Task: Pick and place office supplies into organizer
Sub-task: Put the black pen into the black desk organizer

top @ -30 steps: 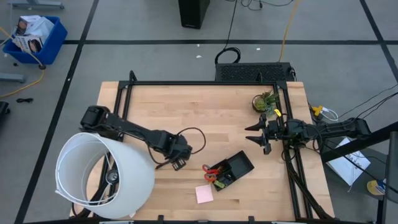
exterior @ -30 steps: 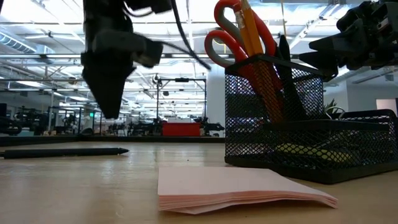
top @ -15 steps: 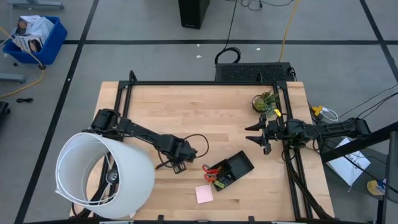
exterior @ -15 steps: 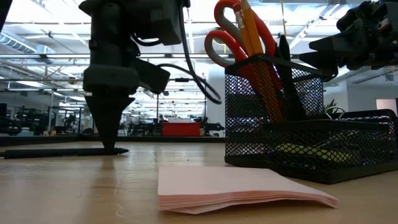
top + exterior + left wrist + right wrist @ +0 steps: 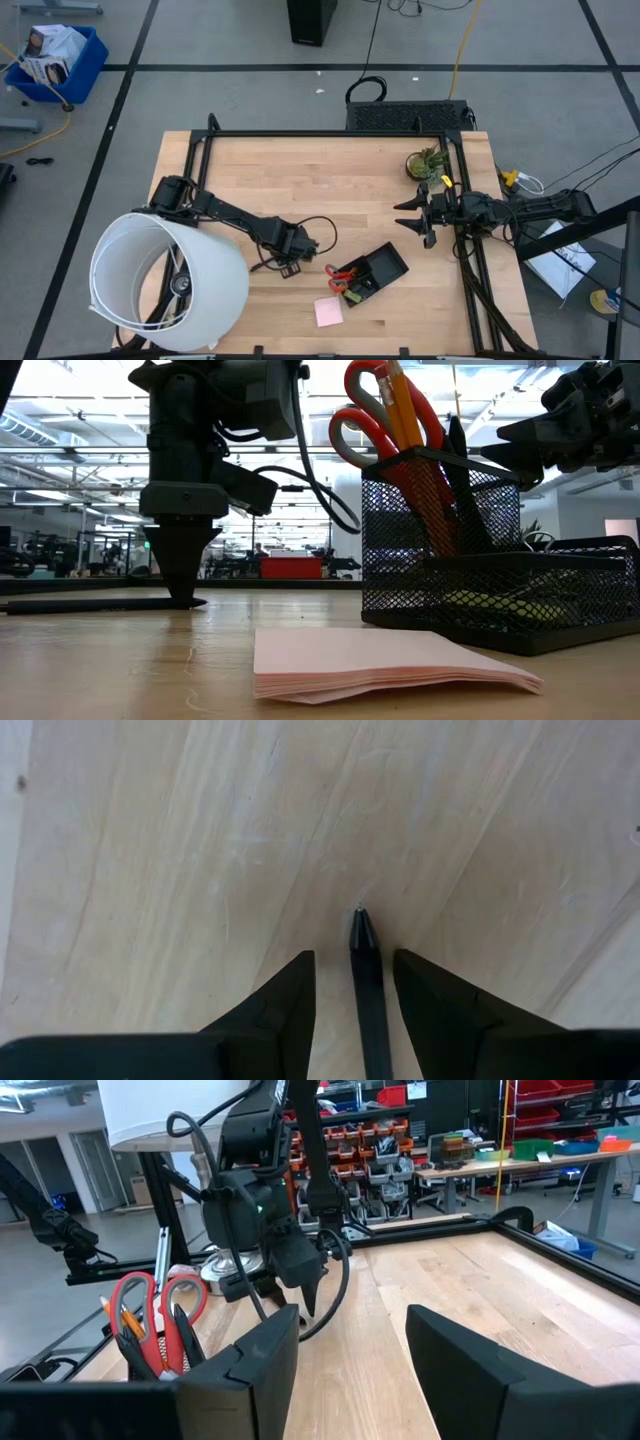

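- The left claw (image 5: 352,982) is pointing straight down at the worktop (image 5: 330,190), fingers parted with a black pen (image 5: 366,990) lying flat between them. Not pinched yet as far as I can tell, there's a sliver of wood showing on each side of the pen.
- From table height you can see the pen (image 5: 100,603) stretched out on the wood with the claw tips right on top of one end. Coming at it from above makes sense, since something that thin and flat leaves no room for a sideways grab.
- The organizer (image 5: 372,273) sits just beside that arm, toward the front of the worktop. The scissors (image 5: 375,420) and an orange pencil (image 5: 405,410) are standing upright in its mesh cup, so I'd say part of the sorting is done.
- The pink sticky pad (image 5: 328,312) is lying on the wood just in front of the organizer, not in it.
- The right claw (image 5: 412,217) hangs open over the right side, well apart from everything, probably just parked out of the way.
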`<state>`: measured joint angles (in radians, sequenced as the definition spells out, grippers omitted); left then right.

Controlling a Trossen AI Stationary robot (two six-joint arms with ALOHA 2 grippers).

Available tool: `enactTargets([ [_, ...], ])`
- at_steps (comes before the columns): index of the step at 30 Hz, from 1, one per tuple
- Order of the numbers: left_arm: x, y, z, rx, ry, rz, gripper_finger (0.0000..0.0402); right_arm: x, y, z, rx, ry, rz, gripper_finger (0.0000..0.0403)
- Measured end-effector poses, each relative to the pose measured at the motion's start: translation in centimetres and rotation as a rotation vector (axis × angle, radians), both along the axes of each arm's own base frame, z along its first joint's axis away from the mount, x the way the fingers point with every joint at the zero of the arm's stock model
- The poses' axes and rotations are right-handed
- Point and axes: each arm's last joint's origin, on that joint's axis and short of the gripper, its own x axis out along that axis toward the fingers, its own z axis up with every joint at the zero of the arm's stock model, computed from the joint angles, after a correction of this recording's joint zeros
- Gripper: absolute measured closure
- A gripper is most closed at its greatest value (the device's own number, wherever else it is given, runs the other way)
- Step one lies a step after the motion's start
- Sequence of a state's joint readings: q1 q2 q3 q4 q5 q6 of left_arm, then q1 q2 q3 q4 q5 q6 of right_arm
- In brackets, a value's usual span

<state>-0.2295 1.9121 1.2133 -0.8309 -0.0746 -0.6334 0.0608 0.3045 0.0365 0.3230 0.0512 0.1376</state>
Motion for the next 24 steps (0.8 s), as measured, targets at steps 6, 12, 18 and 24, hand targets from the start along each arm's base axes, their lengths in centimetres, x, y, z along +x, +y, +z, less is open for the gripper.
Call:
enactTargets([
  [6, 0.2, -0.1, 0.0, -0.004, -0.02, 0.007, 0.0278, 0.0, 0.0, 0.0, 0.0, 0.0, 0.0, 0.022],
  [12, 0.2, -0.1, 0.0, -0.007, -0.026, 0.022, 0.0344, 0.0, 0.0, 0.0, 0.0, 0.0, 0.0, 0.022],
  [18, 0.3, 0.0, 0.0, 0.009, -0.035, 0.026, 0.0382, 0.0, 0.0, 0.0, 0.0, 0.0, 0.0, 0.022],
  [24, 1.2, 0.1, 0.1, 0.092, -0.148, 0.025, 0.0361, 0.0, 0.0, 0.0, 0.0, 0.0, 0.0, 0.022],
])
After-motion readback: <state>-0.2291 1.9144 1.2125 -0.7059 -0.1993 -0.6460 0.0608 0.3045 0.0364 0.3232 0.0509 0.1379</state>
